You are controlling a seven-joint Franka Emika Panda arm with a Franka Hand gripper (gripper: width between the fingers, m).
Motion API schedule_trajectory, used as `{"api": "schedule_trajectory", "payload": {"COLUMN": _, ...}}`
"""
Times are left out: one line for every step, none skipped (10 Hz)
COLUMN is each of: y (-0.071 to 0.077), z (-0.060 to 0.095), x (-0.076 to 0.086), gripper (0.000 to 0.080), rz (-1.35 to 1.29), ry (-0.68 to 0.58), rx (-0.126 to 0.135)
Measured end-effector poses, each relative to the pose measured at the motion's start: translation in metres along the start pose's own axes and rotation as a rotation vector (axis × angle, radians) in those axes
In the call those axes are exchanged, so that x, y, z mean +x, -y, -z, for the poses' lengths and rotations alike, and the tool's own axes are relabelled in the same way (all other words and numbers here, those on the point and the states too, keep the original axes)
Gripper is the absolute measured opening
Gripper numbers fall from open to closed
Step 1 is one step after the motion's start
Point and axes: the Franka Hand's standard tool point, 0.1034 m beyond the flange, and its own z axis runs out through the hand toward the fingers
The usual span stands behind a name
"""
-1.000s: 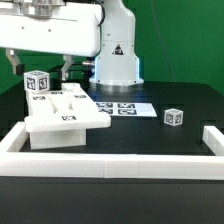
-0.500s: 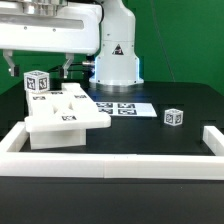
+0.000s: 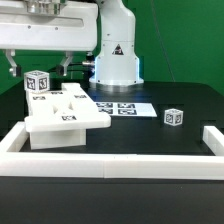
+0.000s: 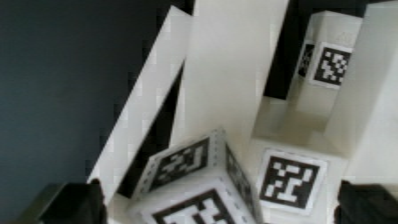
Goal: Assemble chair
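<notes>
Left rail: a long white rail [image 3: 12, 140] without tags lies at the exterior view's left edge of the black desk [image 3: 170, 92], and joins the front rail.
Jaws: the gripper [image 3: 40, 68] hangs from the arm's wide white head near the exterior view's upper left. Its two dark fingers [image 3: 66, 68] stand wide apart, one on each side above the tagged cube, and hold nothing.
Tagged cube: a small white cube [image 3: 38, 82] with black-and-white tags sits on the back end of the chair parts, just under the jaws. In the wrist view it fills the near part of the picture [image 4: 199, 178].
Chair parts: the chair [image 3: 62, 120] is a cluster of blocky white pieces, a flat panel with bars on top, resting on the desk left of the middle, just behind the front rail. The wrist view shows long white bars [image 4: 231, 70] side by side, one with a tag.
Marker board: the marker board [image 3: 122, 108] lies flat on the desk, just right of the chair parts, in front of the robot base [image 3: 117, 55].
Loose cube: a second tagged cube [image 3: 174, 117] stands alone on the desk, well apart from the rest.
Front rail: a white rail [image 3: 115, 162] runs along the front.
Right rail: a short rail [image 3: 212, 140] closes the exterior view's right side.
</notes>
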Motion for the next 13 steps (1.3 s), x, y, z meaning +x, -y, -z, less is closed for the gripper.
{"api": "schedule_trajectory", "payload": {"y": -0.0006, "z": 0.0000, "x": -0.0006, "gripper": 0.0649, "rz": 0.061, "ry": 0.001, "rx": -0.001}}
{"api": "schedule_trajectory", "payload": {"y": -0.0010, "z": 0.0001, "x": -0.0010, "gripper": 0.0649, "rz": 0.107, "ry": 0.004, "rx": -0.002}}
{"api": "schedule_trajectory", "payload": {"y": -0.0021, "z": 0.0007, "x": -0.0019, "gripper": 0.0649, "rz": 0.200, "ry": 0.012, "rx": -0.008}}
{"api": "schedule_trajectory", "payload": {"y": -0.0027, "z": 0.0012, "x": -0.0018, "gripper": 0.0649, "rz": 0.213, "ry": 0.010, "rx": -0.010}}
{"api": "schedule_trajectory", "payload": {"y": -0.0027, "z": 0.0012, "x": -0.0019, "gripper": 0.0605, "rz": 0.195, "ry": 0.010, "rx": -0.010}}
{"api": "schedule_trajectory", "payload": {"y": -0.0028, "z": 0.0011, "x": -0.0022, "gripper": 0.0605, "rz": 0.194, "ry": 0.010, "rx": -0.010}}
{"api": "schedule_trajectory", "payload": {"y": -0.0030, "z": 0.0011, "x": -0.0024, "gripper": 0.0468, "rz": 0.194, "ry": 0.010, "rx": -0.010}}
{"api": "schedule_trajectory", "payload": {"y": -0.0032, "z": 0.0010, "x": -0.0027, "gripper": 0.0301, "rz": 0.193, "ry": 0.010, "rx": -0.010}}
{"api": "schedule_trajectory", "payload": {"y": -0.0033, "z": 0.0010, "x": -0.0028, "gripper": 0.0301, "rz": 0.180, "ry": 0.010, "rx": -0.010}}
{"api": "schedule_trajectory", "payload": {"y": -0.0033, "z": 0.0010, "x": -0.0028, "gripper": 0.0285, "rz": 0.149, "ry": 0.010, "rx": -0.010}}
{"api": "schedule_trajectory", "payload": {"y": -0.0033, "z": 0.0010, "x": -0.0028, "gripper": 0.0285, "rz": 0.136, "ry": 0.010, "rx": -0.010}}
{"api": "schedule_trajectory", "payload": {"y": -0.0033, "z": 0.0010, "x": -0.0028, "gripper": 0.0285, "rz": 0.094, "ry": 0.010, "rx": -0.010}}
{"api": "schedule_trajectory", "payload": {"y": -0.0032, "z": 0.0009, "x": -0.0028, "gripper": 0.0285, "rz": -0.009, "ry": 0.008, "rx": -0.009}}
